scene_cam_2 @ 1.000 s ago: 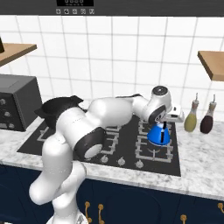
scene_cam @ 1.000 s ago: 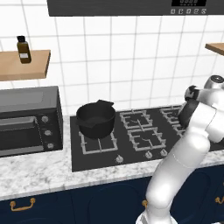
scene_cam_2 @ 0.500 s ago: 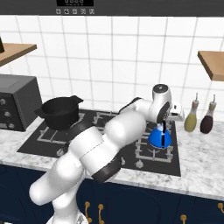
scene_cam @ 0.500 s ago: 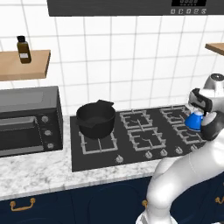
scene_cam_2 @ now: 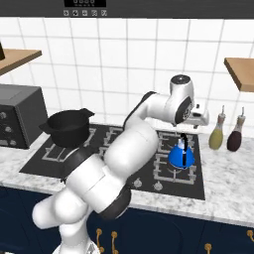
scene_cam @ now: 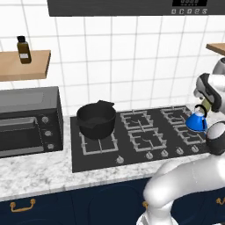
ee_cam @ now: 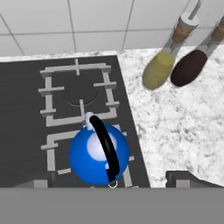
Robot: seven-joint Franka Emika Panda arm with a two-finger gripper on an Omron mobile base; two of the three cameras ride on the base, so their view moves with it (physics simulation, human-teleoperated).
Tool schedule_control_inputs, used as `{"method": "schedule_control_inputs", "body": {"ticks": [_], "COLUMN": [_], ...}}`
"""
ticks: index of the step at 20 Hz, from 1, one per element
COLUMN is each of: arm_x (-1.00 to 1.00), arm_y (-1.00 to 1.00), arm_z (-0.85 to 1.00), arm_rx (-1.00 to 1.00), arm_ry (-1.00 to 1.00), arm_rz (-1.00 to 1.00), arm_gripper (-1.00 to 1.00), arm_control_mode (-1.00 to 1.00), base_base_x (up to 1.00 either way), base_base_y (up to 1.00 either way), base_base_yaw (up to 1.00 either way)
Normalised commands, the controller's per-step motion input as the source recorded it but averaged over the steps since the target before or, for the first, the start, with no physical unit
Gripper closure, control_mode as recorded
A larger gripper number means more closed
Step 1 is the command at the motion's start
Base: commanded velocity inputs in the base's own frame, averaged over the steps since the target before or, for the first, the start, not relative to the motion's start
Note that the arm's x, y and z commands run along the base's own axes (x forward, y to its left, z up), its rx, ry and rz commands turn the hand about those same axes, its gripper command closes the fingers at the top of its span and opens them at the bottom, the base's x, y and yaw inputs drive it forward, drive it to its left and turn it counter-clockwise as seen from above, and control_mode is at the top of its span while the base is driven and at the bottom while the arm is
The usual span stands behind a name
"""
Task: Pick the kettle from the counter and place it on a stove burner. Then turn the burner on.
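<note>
My hand [ee_cam: 112, 179] hangs over the kettle [ee_cam: 99, 152] with its fingers [ee_cam: 183, 178] spread wide apart, one to each side of the blue body and touching nothing; I am holding nothing. In the hand view the kettle sits directly below me, its thin black handle arching across the glossy round top. It stands on a stove burner [ee_cam: 56, 148] at the right-hand end of the cooktop, in the front row, and the next grate [ee_cam: 77, 92] beyond it toward the wall is bare.

From the right base view my hand [scene_cam_2: 194, 118] is just above the kettle [scene_cam_2: 180, 156], apart from the handle, and the kettle rests upright on the grate [scene_cam_2: 174, 169] nearest the cooktop's right edge. In the left base view the kettle [scene_cam: 197, 122] shows at the far right of the cooktop [scene_cam: 110, 154], just left of my arm.

Just past the cooktop's edge, on the speckled tabletop [ee_cam: 183, 127], stand two slim bottles near the wall: a yellowish one [ee_cam: 162, 70] and a dark brown one [ee_cam: 192, 65], close beside each other and well apart from the kettle.

Farther left, a big black pot [scene_cam: 96, 119] sits on a burner at the left end of the cooktop. Beyond that, a dark toaster oven [scene_cam: 27, 121] stands on the tabletop [scene_cam: 39, 171]. Above it, a wooden shelf [scene_cam: 24, 65] carries a small brown bottle [scene_cam: 23, 49].
</note>
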Motion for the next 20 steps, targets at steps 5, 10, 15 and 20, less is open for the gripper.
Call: {"method": "schedule_control_inputs", "body": {"ticks": [5,10,15,20], "arm_x": [-1.00,-1.00,-0.03,0.99], "arm_y": [0.85,0.36,0.03,0.00], "arm_z": [-0.43,-1.00,-1.00,-0.49], "arm_rx": [0.00,-0.01,0.04,0.30], "arm_ry": [0.04,0.29,0.51,0.26], "arm_rz": [0.00,0.00,0.00,0.05], "arm_gripper": [-1.00,-1.00,-1.00,-1.00], "arm_control_mode": [-1.00,-1.00,-1.00,-1.00], "base_base_x": [0.00,0.00,0.00,0.00], "base_base_y": [0.00,0.00,0.00,0.00], "base_base_yaw": [0.00,0.00,0.00,0.00]}}
